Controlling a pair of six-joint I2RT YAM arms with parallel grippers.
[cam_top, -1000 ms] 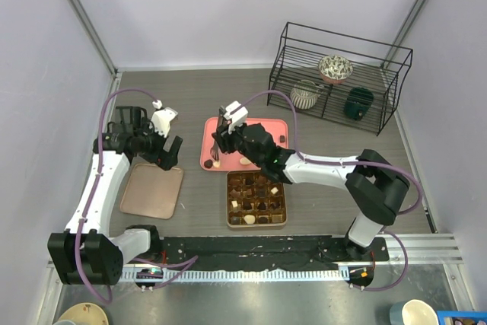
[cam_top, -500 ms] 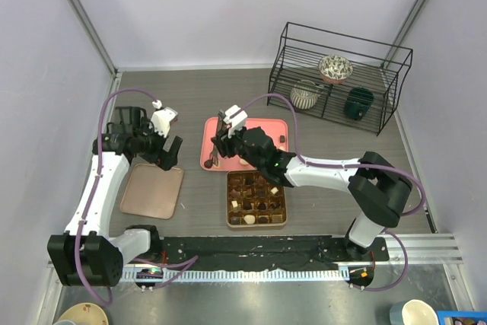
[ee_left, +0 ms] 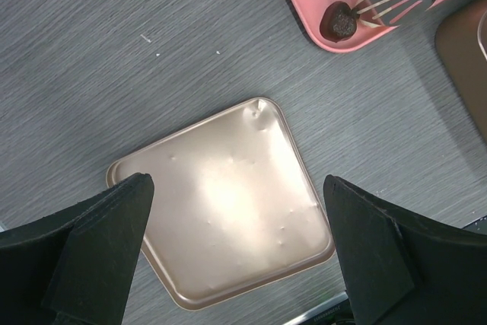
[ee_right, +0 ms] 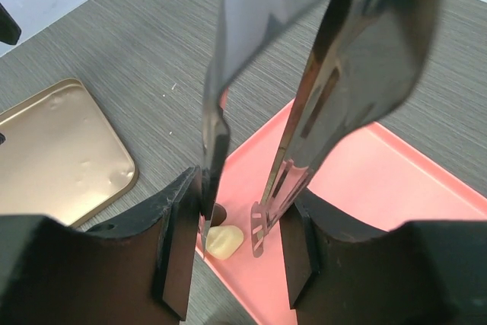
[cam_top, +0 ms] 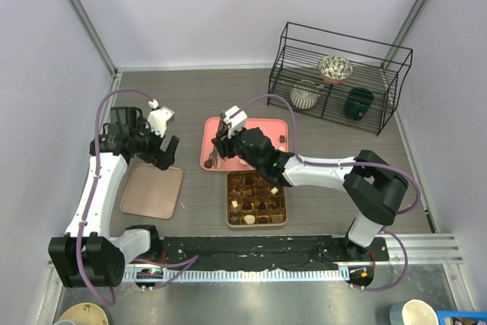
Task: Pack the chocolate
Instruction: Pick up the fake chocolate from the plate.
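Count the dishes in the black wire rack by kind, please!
Bowls: 1, the patterned bowl
Cups: 2, the striped cup and the dark green cup
Total: 3

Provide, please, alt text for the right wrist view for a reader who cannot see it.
The right hand grips metal tongs whose tips sit either side of a cream-white chocolate near the edge of a pink tray. A gold-brown pan lies apart, left, on the grey table.
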